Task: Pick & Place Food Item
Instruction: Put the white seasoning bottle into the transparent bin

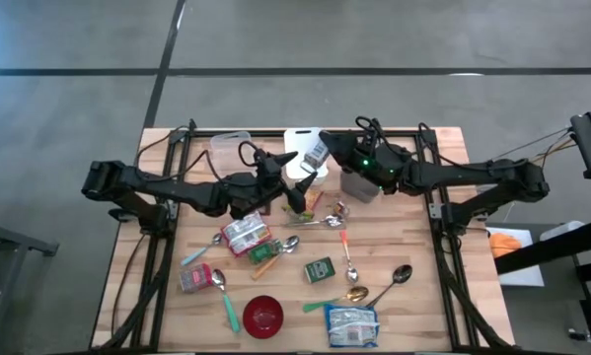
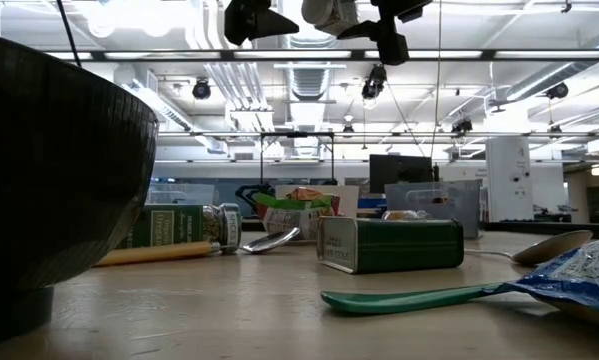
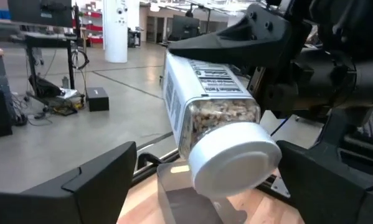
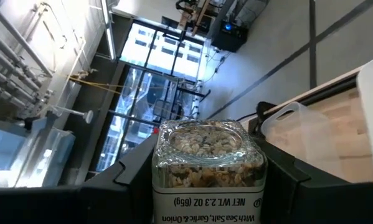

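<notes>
right gripper (image 4: 208, 180) squeezing a spice jar (image 1: 316, 154) up in the air; left gripper (image 3: 205, 180) wide open, holding nothing, just beside the jar's white cap (image 3: 236, 163)

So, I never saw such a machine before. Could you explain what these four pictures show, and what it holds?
Two dark robot arms work over a wooden table. One camera looks down from above, one sits at table height, and one rides on each wrist. The right gripper holds a seasoning jar with a white lid up in the air. The left gripper is open just in front of that lid. On the table lie spoons, a green tin, a red bowl and food packets.
</notes>
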{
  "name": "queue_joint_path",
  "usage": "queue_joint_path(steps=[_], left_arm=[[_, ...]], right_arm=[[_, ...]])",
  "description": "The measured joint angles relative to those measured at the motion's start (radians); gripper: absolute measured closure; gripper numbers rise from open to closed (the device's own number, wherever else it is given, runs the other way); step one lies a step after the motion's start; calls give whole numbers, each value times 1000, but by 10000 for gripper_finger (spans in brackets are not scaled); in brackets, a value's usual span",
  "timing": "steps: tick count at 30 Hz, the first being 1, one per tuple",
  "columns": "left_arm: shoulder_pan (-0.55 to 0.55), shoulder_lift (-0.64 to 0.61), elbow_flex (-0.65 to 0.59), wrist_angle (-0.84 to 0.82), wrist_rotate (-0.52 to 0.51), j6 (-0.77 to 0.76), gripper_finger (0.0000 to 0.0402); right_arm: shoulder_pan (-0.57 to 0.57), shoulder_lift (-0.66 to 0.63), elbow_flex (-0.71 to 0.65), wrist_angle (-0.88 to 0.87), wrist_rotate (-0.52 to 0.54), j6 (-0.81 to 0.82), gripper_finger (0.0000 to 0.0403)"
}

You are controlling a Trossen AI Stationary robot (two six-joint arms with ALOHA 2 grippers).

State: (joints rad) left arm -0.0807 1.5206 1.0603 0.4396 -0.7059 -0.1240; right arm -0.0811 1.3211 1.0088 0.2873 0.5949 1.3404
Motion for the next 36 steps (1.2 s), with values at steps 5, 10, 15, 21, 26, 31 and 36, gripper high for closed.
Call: queue_joint_path(steps=[5, 10, 15, 21, 26, 31, 36], left_arm=[[0, 20, 2, 5, 3, 19, 23], [0, 15, 0, 3, 0, 23, 23], [0, 4, 1, 5, -1, 45, 23], [0, -1, 2, 7, -1, 55, 23], [-3, -1, 2, 5, 0, 92, 26], [-3, -1, 1, 2, 6, 99, 79], [-3, -1, 1, 2, 6, 99, 177]], right_arm=[[0, 53, 40, 0, -28, 10, 215], [0, 61, 80, 4, -46, -56, 215], [-1, 55, 98, -28, -44, -65, 215], [-1, 53, 91, -67, -44, -36, 215], [0, 51, 84, -67, -47, -27, 215], [0, 47, 84, -65, -47, -34, 215], [-1, 47, 84, -66, -36, -34, 215]])
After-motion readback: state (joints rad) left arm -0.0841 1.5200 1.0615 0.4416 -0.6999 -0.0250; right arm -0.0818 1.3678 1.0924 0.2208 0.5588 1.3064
